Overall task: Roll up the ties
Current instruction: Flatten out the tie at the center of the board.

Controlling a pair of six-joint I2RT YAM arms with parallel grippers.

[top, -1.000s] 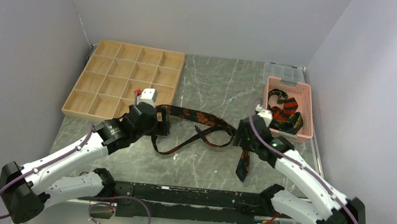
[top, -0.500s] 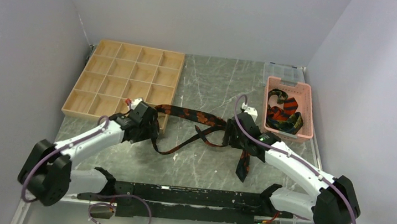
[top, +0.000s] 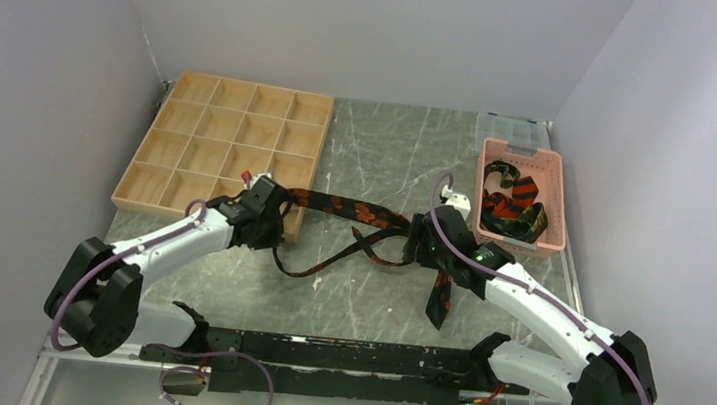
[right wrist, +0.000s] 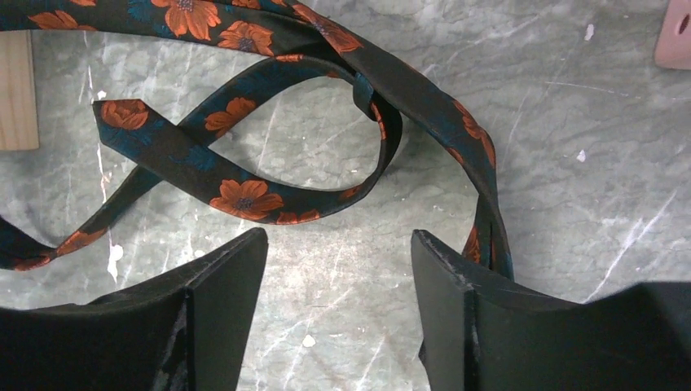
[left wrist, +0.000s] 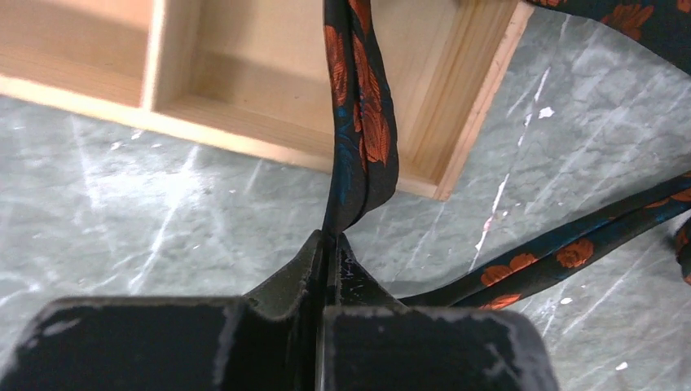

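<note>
A black tie with orange-red flowers (top: 358, 213) lies twisted across the middle of the table, its wide end (top: 440, 302) pointing toward the near edge. My left gripper (top: 272, 226) is at the tie's left part, by the wooden tray's corner. In the left wrist view the left gripper (left wrist: 332, 238) is shut on a folded strip of that tie (left wrist: 367, 122), which rises from the jaws. My right gripper (right wrist: 338, 236) is open over bare table, just short of the tie's loop (right wrist: 244, 195); a strand runs beside its right finger (right wrist: 456, 285). Other ties (top: 513, 204) lie in the pink basket.
A wooden tray with several compartments (top: 204, 124) sits at the back left, its near right corner (left wrist: 456, 122) close to the left gripper. The pink slotted basket (top: 557, 203) stands at the right, with a clear plastic box (top: 513, 128) behind it. Walls close in on three sides.
The left gripper has gone from open to shut on the tie, and its arm has dropped lower beside the tray. The right gripper has shifted a little left toward the tie's loop.
</note>
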